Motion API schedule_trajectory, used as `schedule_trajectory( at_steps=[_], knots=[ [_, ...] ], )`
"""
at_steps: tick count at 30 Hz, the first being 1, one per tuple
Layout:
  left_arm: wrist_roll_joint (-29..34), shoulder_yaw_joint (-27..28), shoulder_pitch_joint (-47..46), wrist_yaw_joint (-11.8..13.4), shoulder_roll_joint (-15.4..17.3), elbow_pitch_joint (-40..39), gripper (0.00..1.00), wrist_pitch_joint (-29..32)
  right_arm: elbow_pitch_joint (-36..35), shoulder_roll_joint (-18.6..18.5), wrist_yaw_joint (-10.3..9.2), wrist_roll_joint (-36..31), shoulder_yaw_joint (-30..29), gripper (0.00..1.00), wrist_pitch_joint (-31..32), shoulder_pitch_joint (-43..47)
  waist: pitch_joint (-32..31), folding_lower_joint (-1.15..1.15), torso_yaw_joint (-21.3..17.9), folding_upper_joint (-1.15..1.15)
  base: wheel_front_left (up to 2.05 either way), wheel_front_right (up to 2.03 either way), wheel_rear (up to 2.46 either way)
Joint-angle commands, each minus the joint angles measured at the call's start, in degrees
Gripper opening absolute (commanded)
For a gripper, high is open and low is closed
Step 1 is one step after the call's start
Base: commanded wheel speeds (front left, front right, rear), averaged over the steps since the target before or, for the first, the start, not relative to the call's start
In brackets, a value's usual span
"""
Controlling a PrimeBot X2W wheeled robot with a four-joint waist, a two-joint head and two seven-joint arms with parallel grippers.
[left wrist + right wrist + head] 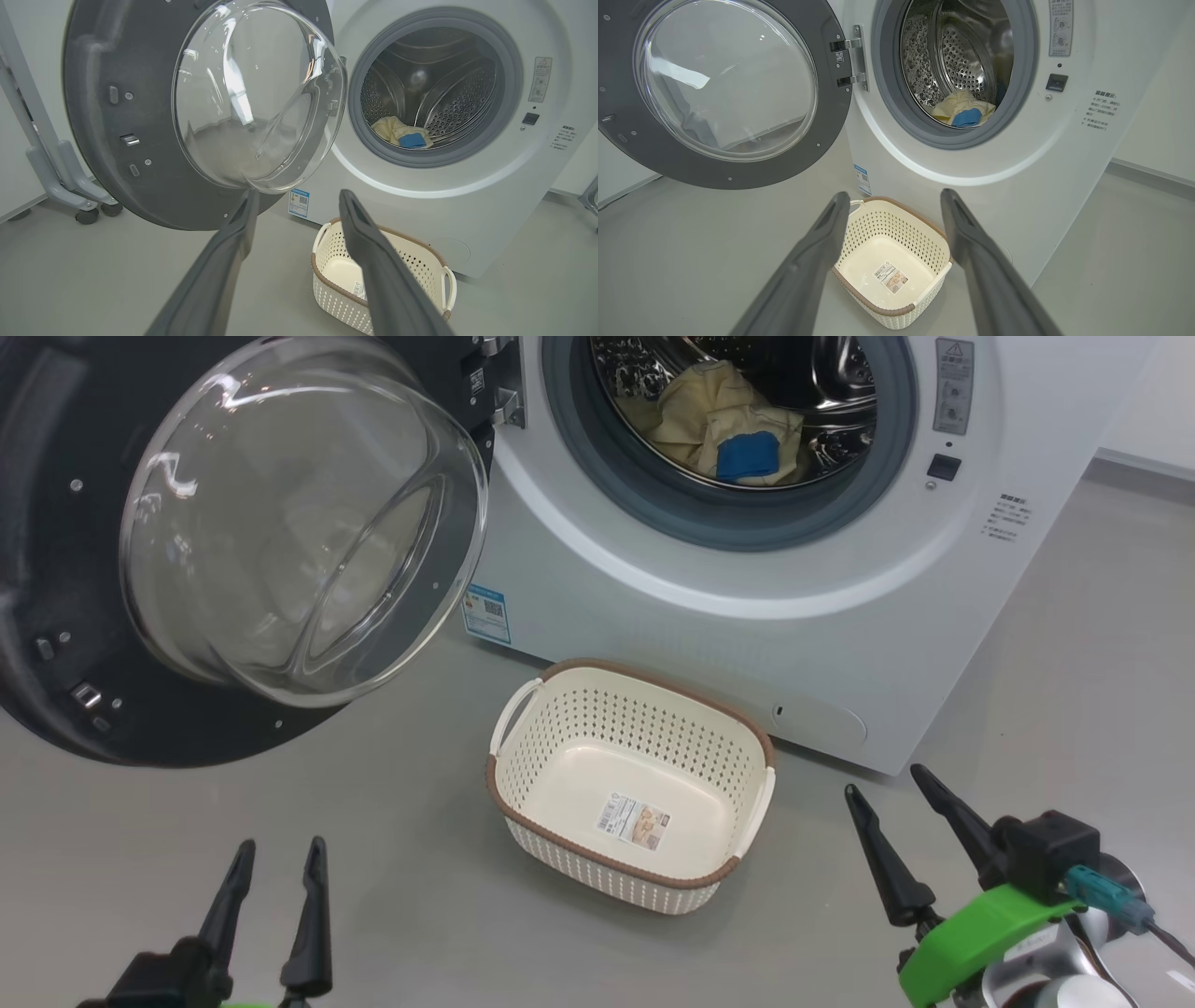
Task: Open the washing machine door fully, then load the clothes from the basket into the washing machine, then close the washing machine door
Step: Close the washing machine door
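The washing machine (pixel 709 616) stands ahead with its door (pixel 84 644) swung wide open to the left, glass bowl facing out. The clothes (pixel 719 425), pale yellow with a blue cuff, lie inside the steel drum; they also show in the drum as clothes (pixel 402 133) and clothes (pixel 962 109). The basket (pixel 752 728) sits on the floor before the machine, holding nothing but its label sticker. My left gripper (pixel 280 861) is open at the lower left, well short of the basket. My right gripper (pixel 885 782) is open at the lower right, beside the basket (pixel 850 284).
Grey floor (pixel 373 859) spreads around the basket. A grey wheeled frame leg (pixel 60 177) stands left of the open door. A wall skirting (pixel 1148 462) runs behind the machine on the right.
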Motion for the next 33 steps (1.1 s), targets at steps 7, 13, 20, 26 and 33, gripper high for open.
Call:
schedule_trajectory(
  at_steps=[7,13,20,26,33],
  knots=[
    [0.1,3.2,-4.9,9.7,2.1,-2.8,0.00,-0.7,-2.1,-0.4,-0.16,0.2,0.5,1.00,-0.1,-2.6,0.4,0.00,-0.1,0.00,0.00,0.00,0.00],
    [-1.0,5.8,-8.4,7.6,3.3,-4.6,0.00,-1.0,-2.5,-0.4,-0.16,-0.1,0.2,1.00,0.2,-2.8,0.9,0.00,0.1,0.00,0.00,0.00,0.00],
    [-6.8,12.4,-14.0,3.3,5.3,-6.3,0.00,-1.2,-2.7,-0.4,-0.16,-0.2,0.0,1.00,0.4,-2.7,0.9,0.00,0.1,0.00,0.00,0.00,0.00],
    [-12.6,16.7,-19.2,-1.3,7.4,-5.1,0.00,-0.8,-2.7,-0.4,-0.16,0.0,0.1,1.00,0.5,-2.5,0.8,0.00,-0.2,0.00,0.00,0.00,0.00],
    [-22.6,22.1,-27.4,-8.9,10.1,2.8,0.00,1.9,-2.7,-0.4,-0.16,0.1,0.6,1.00,0.5,-2.4,0.7,0.00,-1.2,0.00,0.00,0.00,0.00]
  ],
)
